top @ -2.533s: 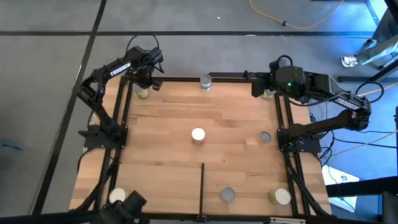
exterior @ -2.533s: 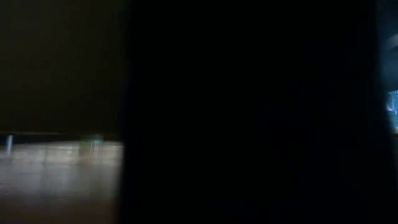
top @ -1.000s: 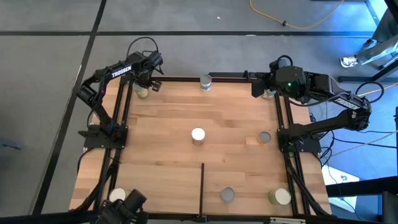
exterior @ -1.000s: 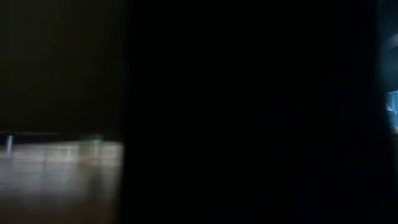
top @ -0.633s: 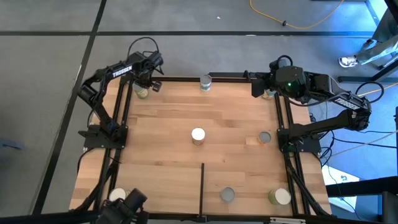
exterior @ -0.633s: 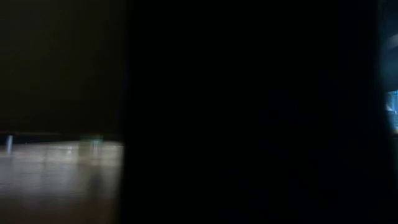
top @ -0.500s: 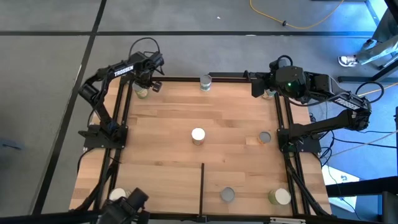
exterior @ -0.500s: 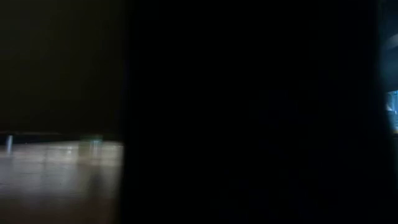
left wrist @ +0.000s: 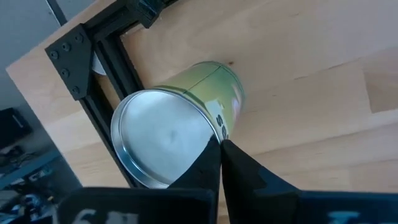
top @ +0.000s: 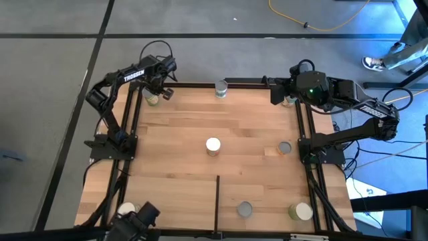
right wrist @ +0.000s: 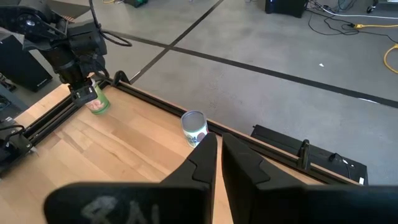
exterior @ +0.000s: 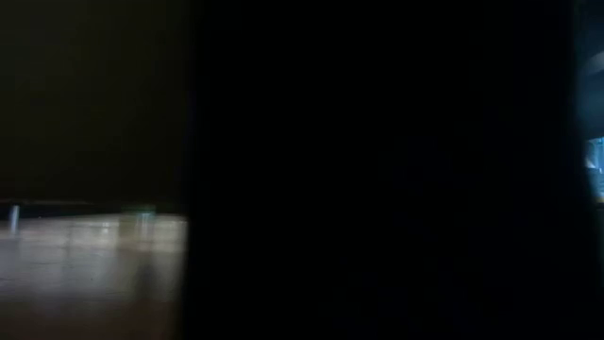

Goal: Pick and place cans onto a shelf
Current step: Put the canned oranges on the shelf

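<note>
The left gripper [top: 158, 89] hangs over the far-left corner of the shelf [top: 180, 161], right above an olive-green can [top: 153, 99] that stands just inside the black frame rail [top: 131, 117]; its wrist view shows the two dark fingers [left wrist: 208, 163] pressed together, their tips pinching the rim of the can's silver lid [left wrist: 163, 138]. The right gripper [top: 275, 93] waits at the far-right corner beside another can [top: 289, 100], fingers [right wrist: 205, 155] closed on nothing — seen from that wrist, a pale-topped can [right wrist: 194, 127] stands at the far edge of the planks, and the left arm is poised over the green can [right wrist: 97, 101] beyond. Across the wood, well apart from one another, stand a white-topped can [top: 212, 144] near the middle, a grey-topped can [top: 285, 147] towards the right rail, a far-edge can [top: 221, 88], and along the near edge a grey can [top: 245, 209], a green-sided can [top: 300, 211] in the near-right corner and a white can [top: 126, 210] in the near-left. A thin black divider strip [top: 217, 201] runs in from the near edge. The low view is almost wholly dark — only a strip of tabletop [exterior: 85, 255] shows.
</note>
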Tool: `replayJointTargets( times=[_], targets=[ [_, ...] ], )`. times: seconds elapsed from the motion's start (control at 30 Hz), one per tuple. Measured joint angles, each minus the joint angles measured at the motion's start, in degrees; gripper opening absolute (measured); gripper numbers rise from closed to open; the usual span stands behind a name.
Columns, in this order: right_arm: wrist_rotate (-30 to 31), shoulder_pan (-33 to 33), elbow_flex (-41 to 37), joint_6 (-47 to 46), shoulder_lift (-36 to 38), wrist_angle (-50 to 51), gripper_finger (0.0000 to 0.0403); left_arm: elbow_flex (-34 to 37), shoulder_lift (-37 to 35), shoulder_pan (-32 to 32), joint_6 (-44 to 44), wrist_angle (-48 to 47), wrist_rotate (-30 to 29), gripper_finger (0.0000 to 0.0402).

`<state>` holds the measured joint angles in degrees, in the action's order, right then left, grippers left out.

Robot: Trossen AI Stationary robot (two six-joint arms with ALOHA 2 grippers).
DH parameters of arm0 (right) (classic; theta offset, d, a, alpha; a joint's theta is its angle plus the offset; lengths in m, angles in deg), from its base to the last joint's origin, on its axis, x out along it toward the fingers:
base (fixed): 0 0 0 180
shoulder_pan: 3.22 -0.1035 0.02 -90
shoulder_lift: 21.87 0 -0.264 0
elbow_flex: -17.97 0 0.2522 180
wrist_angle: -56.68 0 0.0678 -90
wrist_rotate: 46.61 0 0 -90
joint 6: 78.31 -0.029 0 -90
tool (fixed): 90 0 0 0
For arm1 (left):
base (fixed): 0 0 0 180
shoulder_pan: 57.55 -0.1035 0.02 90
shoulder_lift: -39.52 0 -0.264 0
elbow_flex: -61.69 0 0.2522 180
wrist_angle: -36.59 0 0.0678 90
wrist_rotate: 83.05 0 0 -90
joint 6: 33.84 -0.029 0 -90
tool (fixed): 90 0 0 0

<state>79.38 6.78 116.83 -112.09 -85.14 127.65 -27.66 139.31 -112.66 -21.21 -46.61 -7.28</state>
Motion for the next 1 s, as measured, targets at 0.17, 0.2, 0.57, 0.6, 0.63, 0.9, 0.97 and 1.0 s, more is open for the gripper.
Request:
replayJointTargets(
  times=[0.17, 0.2, 0.57, 0.6, 0.63, 0.9, 0.97, 1.0],
  targets=[
    [0.0, 0.0, 0.0, 0.02, 0.0, 0.01, 0.0028, -5.35, 0.04, 0.49, -1.47, -5.33, 0.0, 0.0001],
    [0.0, 0.0, 0.0, 0.02, 0.0, 0.01, 0.0028, -6.4, 0.02, 0.75, -1.8, -6.69, -0.05, 0.0001],
    [0.0, 0.0, 0.0, 0.02, 0.0, 0.01, 0.0028, -20.83, 0.0, 7.2, -8.7, -20.52, 3.03, 0.0],
    [0.0, 0.0, 0.0, 0.02, 0.0, 0.01, 0.0028, -22.35, -0.05, 8.23, -9.41, -20.89, 3.08, 0.0],
    [0.0, 0.0, 0.0, 0.05, 0.0, 0.02, 0.0028, -23.64, -0.33, 9.34, -10.54, -20.56, 3.13, 0.0],
    [-0.04, 0.0, 0.0, 2.74, 0.0, 0.0, 0.0028, -30.86, -3.33, 16.25, -22.4, -20.49, 7.79, 0.0],
    [-0.07, 0.0, 0.0, 2.8, 0.0, 0.02, 0.0028, -31.32, -5.07, 17.93, -23.59, -20.53, 9.98, 0.0],
    [-0.09, 0.0, 0.0, 2.8, 0.0, 0.02, 0.0028, -31.32, -6.11, 18.85, -23.48, -20.57, 10.57, 0.0]
  ],
)
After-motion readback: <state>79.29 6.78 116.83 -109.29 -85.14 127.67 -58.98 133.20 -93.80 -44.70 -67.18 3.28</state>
